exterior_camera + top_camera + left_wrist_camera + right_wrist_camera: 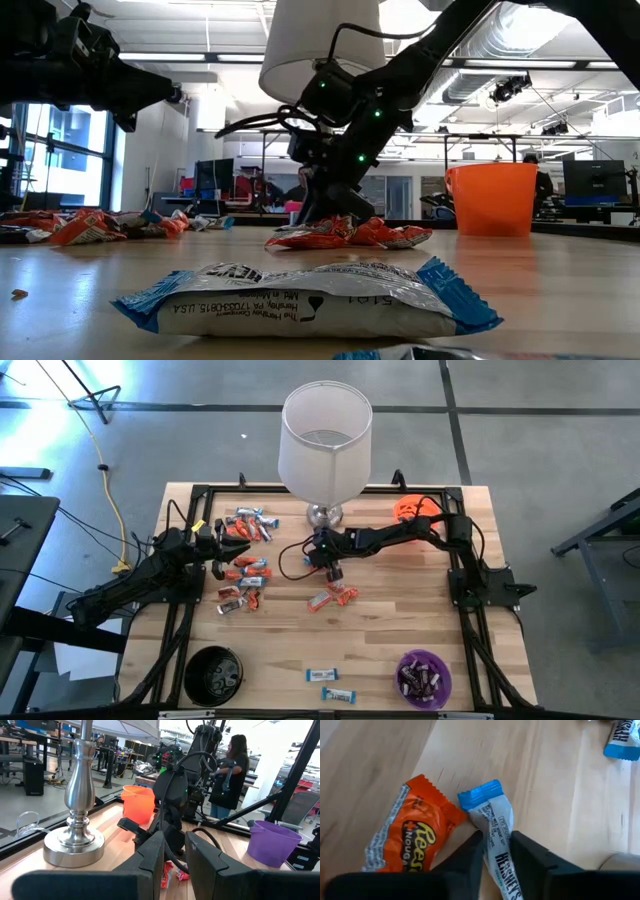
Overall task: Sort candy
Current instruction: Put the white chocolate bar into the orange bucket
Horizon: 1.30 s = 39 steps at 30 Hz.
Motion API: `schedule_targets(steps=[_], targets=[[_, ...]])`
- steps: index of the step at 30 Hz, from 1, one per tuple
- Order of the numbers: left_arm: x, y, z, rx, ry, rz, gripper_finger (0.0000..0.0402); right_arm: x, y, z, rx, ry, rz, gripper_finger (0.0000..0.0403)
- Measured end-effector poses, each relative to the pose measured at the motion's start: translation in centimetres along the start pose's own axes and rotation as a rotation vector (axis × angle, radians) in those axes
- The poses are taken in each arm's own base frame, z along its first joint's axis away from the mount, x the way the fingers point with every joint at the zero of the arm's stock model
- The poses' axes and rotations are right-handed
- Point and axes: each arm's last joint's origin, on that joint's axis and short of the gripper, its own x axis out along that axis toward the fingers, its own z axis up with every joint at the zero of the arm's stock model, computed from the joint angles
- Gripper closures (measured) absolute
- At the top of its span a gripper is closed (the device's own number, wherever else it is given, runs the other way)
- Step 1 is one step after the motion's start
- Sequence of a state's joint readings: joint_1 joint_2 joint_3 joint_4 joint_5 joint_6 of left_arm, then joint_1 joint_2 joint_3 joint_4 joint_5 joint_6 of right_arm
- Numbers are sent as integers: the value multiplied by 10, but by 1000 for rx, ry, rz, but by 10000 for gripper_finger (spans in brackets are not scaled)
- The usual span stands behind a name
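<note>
In the right wrist view, my right gripper point(496, 839) is closing on a silvery blue-white candy point(492, 815) that lies flat on the wooden table. An orange-red candy point(412, 837) lies beside it. In the high view this gripper point(335, 572) stands over a small candy cluster point(335, 596) at the table's middle. My left gripper point(232, 550) hangs level at the left, by a larger pile of candy point(245, 575). Its fingers point(152, 857) stand a narrow gap apart with nothing between them. My right gripper straddles the blue-white candy about its middle point(496, 851), one finger point(470, 852) on each long side. The fingers slant down from above and lie across the candy. The candy lies on the table, its blue crimped end point(479, 795) pointing away from the fingers.
A table lamp point(325, 445) stands at the far middle, its base point(322, 515) just behind my right gripper. An orange bowl point(410, 508) stands far right, a purple bowl point(424, 678) holding candy near right, and a black bowl point(213, 675) near left. Two blue-white candies point(322, 676) lie near the front edge.
</note>
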<state>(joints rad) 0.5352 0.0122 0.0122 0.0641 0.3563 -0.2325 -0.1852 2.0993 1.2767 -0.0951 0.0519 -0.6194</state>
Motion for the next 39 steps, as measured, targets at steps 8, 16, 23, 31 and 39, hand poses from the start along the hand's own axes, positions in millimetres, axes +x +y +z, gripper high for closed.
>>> schedule_targets(steps=[8,16,23,31,39], targets=[[0,0,0,0,0,0,337,0,1,0,53,3,6,389],[0,0,0,0,0,0,337,0,7,4,44,33,-35,399],[0,0,0,0,-1,0,337,-13,13,8,19,98,-74,399],[0,0,0,0,0,0,337,-44,16,13,51,196,-117,400],[0,0,0,0,0,0,337,-75,25,13,160,320,-131,400]])
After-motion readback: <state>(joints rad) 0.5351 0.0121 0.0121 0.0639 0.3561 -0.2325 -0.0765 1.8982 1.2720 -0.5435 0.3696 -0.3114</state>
